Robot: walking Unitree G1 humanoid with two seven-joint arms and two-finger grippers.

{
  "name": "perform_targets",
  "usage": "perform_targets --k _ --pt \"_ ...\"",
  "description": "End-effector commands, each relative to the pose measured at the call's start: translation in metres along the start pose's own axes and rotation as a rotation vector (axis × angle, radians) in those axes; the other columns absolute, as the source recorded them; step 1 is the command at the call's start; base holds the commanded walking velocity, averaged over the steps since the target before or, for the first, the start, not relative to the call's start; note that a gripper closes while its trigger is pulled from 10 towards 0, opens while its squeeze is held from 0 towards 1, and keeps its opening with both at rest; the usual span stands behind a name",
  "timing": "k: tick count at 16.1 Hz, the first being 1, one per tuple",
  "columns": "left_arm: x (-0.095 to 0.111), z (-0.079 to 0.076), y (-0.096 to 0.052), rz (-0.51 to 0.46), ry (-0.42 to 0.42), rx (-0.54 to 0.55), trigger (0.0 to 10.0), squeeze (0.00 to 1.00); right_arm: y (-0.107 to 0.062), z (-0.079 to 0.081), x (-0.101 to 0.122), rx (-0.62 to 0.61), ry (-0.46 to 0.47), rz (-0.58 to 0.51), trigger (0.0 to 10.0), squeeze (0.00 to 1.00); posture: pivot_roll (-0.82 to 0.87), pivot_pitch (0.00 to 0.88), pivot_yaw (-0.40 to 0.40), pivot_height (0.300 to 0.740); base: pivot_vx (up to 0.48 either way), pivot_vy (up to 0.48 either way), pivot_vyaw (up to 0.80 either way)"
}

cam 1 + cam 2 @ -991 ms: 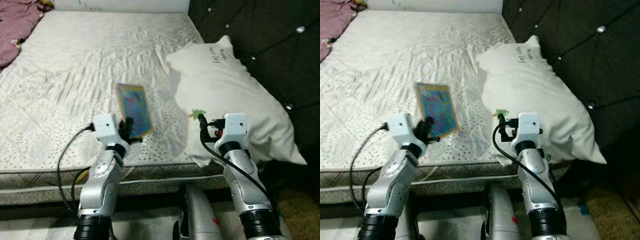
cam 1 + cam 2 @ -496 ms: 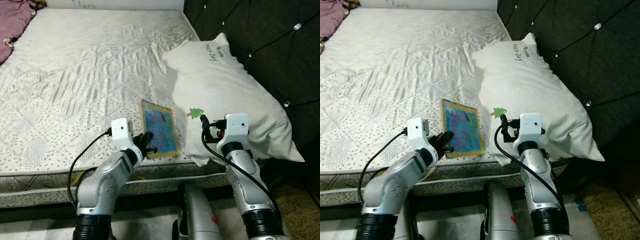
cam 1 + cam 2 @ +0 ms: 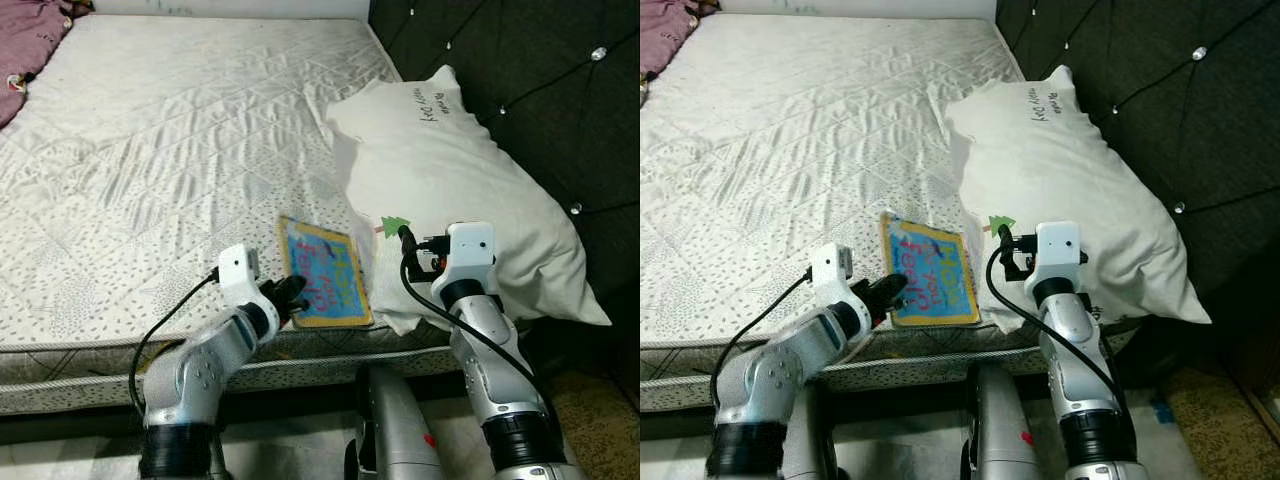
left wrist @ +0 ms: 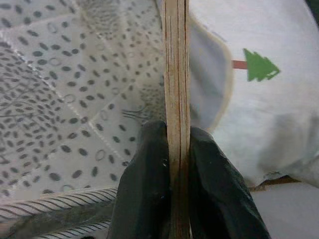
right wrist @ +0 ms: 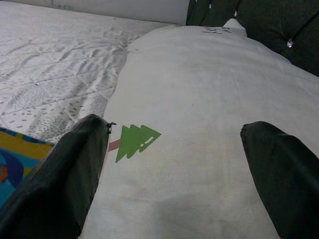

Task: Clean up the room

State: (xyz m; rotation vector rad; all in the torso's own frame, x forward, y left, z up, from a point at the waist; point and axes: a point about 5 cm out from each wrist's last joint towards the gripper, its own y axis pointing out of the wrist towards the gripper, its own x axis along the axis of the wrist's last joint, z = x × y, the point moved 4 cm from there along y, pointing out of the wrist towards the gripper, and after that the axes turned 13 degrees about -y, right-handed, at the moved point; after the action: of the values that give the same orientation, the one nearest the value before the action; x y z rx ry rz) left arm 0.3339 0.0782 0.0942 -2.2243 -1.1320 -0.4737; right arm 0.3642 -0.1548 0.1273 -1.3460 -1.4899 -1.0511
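Left claw (image 3: 292,296) is clamped on the near edge of a colourful book (image 3: 325,283), fingers (image 4: 144,189) pinching it from both sides, w/ book low over the bed's (image 3: 170,140) front edge, just beside the pillow. Bed is a bare white quilted mattress; purple cloth (image 3: 30,50) at far left corner. White pillow (image 3: 450,180) w/ green tree print (image 5: 135,140) leans vs dark headboard. Right claw (image 5: 179,164) spread apart, hovering over pillow.

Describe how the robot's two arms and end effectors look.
Both arms are silver with black ring joints and a white boxy wrist camera housing. A black cable loops from each wrist down the arm. The left end effector and right end effector each have two long, rounded black fingers.
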Motion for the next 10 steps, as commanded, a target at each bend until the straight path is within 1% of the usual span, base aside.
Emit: perform_targets --k 1,3,4,6,7,8,10 --pt "-0.003 0.001 0.007 0.030 -0.004 -0.013 10.0 0.00 0.000 -0.003 -0.003 -0.004 -0.009 0.006 10.0 0.00 -0.11 0.066 -0.064 0.529 0.000 0.000 0.00" --pt "0.002 0.004 0.013 0.038 0.002 -0.025 10.0 0.00 0.000 -0.002 -0.001 -0.003 -0.010 0.002 10.0 0.00 -0.12 0.065 -0.064 0.529 0.000 0.000 0.00" --pt "0.010 0.014 0.021 0.048 0.014 -0.014 10.0 0.00 0.000 -0.003 0.000 -0.003 -0.012 -0.003 10.0 0.00 -0.13 0.063 -0.063 0.529 0.000 0.000 0.00" --pt "0.018 0.024 0.027 0.060 0.045 0.001 10.0 0.00 -0.001 -0.005 -0.001 -0.005 -0.015 -0.004 10.0 0.00 -0.13 0.062 -0.064 0.529 0.000 0.000 0.00" --pt "0.021 0.026 0.031 0.076 0.046 -0.013 10.0 0.00 -0.001 -0.006 0.000 -0.007 -0.016 -0.004 10.0 0.00 -0.14 0.064 -0.066 0.529 0.000 0.000 0.00" --pt "0.022 0.027 0.032 0.076 0.046 -0.010 10.0 0.00 -0.001 -0.006 0.000 -0.008 -0.017 -0.005 10.0 0.00 -0.15 0.065 -0.066 0.529 0.000 0.000 0.00" --pt "0.024 0.036 0.035 0.081 0.048 0.011 10.0 0.00 -0.001 -0.006 0.001 -0.008 -0.019 -0.008 10.0 0.00 -0.15 0.067 -0.067 0.529 0.000 0.000 0.00"
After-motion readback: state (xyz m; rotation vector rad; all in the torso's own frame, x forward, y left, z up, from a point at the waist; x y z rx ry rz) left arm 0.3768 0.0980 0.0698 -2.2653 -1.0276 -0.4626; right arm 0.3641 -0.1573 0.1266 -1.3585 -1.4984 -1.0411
